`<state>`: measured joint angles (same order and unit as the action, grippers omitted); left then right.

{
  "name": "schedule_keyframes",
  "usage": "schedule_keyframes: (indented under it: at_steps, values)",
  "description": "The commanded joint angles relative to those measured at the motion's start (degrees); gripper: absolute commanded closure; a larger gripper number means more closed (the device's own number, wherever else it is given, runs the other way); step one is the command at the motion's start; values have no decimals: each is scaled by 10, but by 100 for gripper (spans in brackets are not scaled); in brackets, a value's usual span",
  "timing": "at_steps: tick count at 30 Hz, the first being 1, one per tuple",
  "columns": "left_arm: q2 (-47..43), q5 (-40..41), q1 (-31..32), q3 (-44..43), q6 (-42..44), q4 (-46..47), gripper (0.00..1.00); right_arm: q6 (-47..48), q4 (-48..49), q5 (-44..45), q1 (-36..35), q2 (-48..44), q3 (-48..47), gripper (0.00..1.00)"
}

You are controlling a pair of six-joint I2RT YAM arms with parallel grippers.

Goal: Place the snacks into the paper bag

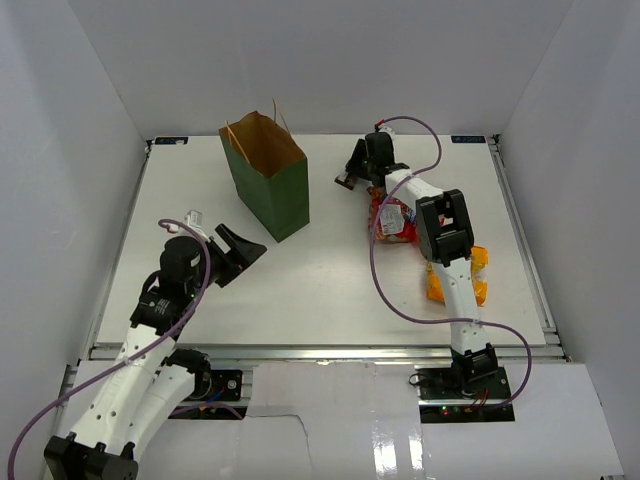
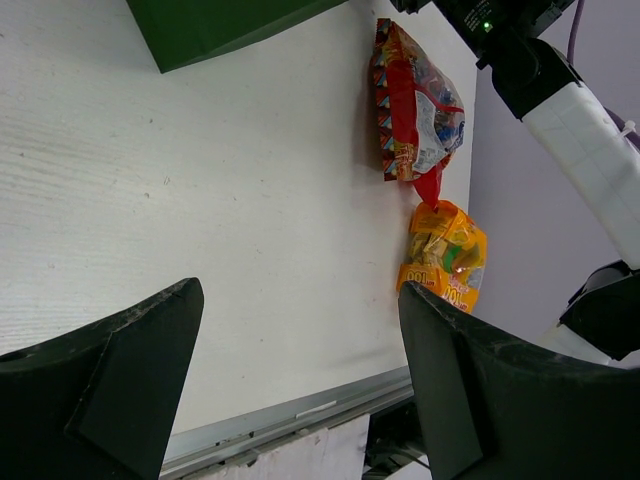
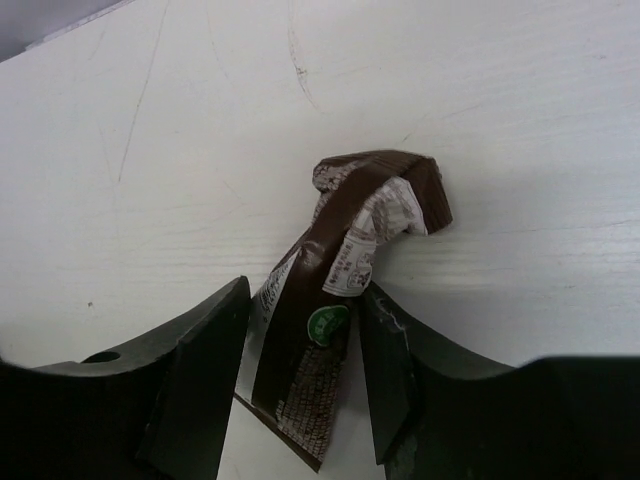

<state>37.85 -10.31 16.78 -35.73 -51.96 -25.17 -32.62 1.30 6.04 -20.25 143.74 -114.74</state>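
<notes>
The dark green paper bag (image 1: 270, 185) stands upright and open at the back left; its lower corner (image 2: 220, 25) shows in the left wrist view. My right gripper (image 1: 350, 180) is down at the table right of the bag. A dark brown bar (image 3: 340, 230) with a bent top lies between its fingers, which are open and close on both sides; the right finger (image 3: 390, 360) touches the wrapper. A large red bag (image 1: 392, 215) (image 2: 415, 105) and an orange bag (image 1: 478, 275) (image 2: 445, 255) lie under the right arm. My left gripper (image 1: 245, 255) (image 2: 300, 300) hovers open and empty near the bag's front.
The table's metal front rail (image 2: 290, 420) runs well in front of my left fingers. White enclosure walls (image 1: 80, 150) surround the table on three sides. A purple cable (image 1: 385, 285) loops off the right arm over the tabletop.
</notes>
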Motion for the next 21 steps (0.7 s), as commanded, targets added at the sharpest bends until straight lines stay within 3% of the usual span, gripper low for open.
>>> schedule_keyframes:
  at_steps: [1,3,7,10,17,21]
  values:
    - [1,0,2,-28,-2,12,10,10,24,6,3,10,-6,48]
    - [6,1,1,-31,-1,15,10,18,29,-13,6,2,1,58]
    - [15,1,1,-37,6,34,10,55,39,-57,21,-27,11,67]
    - [22,-7,2,-37,11,56,10,76,50,-149,40,-61,25,70]
    - [14,-23,2,-21,26,89,10,178,94,-460,73,-181,65,82]
    - [6,-32,2,-14,36,93,10,261,120,-537,56,-272,108,83]
